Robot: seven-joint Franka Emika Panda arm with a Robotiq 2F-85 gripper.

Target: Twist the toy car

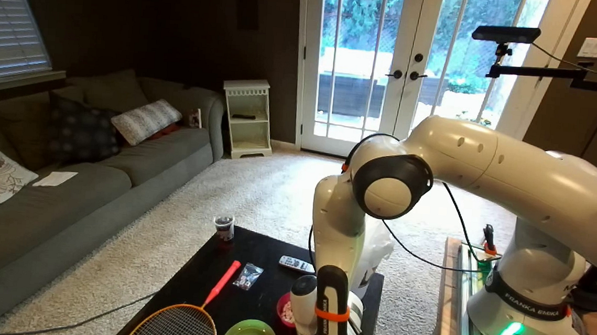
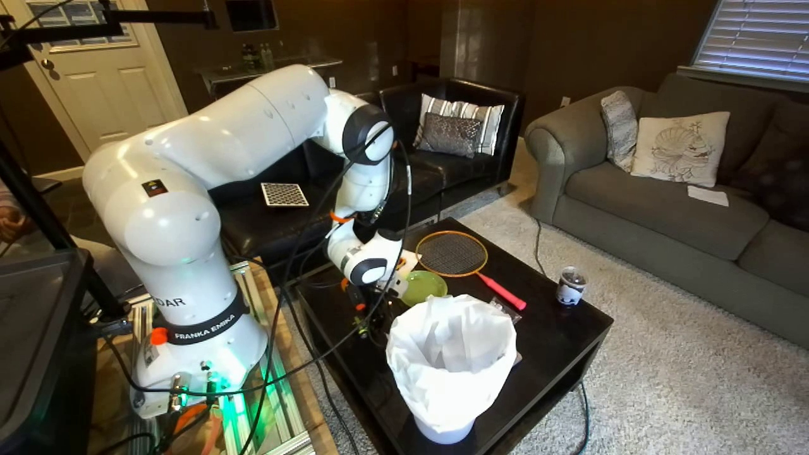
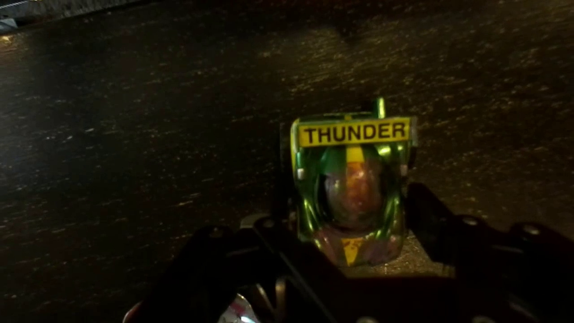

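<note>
green toy race car [image 3: 352,184] sits between the two fingers [image 3: 428,220] of the claw [image 3: 347,204], which stand close to its sides and are opening. in the wrist view its yellow rear wing [image 3: 354,132], lettered "thunder" in black, is the end farther from the claw's base; the rounded canopy [image 3: 354,202] comes between the fingers, and a yellow wedge [image 3: 352,249] marks the end closest to that base. below the claw is the black coffee table [image 2: 550,338], but whether the car touches it i cannot tell. in an exterior view, just beside the claw on the camera's side, stands a white bin [image 2: 444,433] lined with a white plastic bag [image 2: 452,379], and near the claw on its far side sits a shallow green bowl [image 2: 426,287]. past that bowl from the claw lies a badminton racket [image 2: 458,254] with an orange frame and a pink handle. farther off are a small clear packet [image 1: 248,276] beside the racket's handle, a remote control [image 1: 297,263] and, well apart from the claw at a table corner, a clear cup [image 2: 571,287]. a pink bowl [image 1: 285,298] of pale pieces is partly hidden by the white robot arm [image 2: 234,151] above the claw. well away from the claw stands a grey sofa [image 2: 663,208].
</note>
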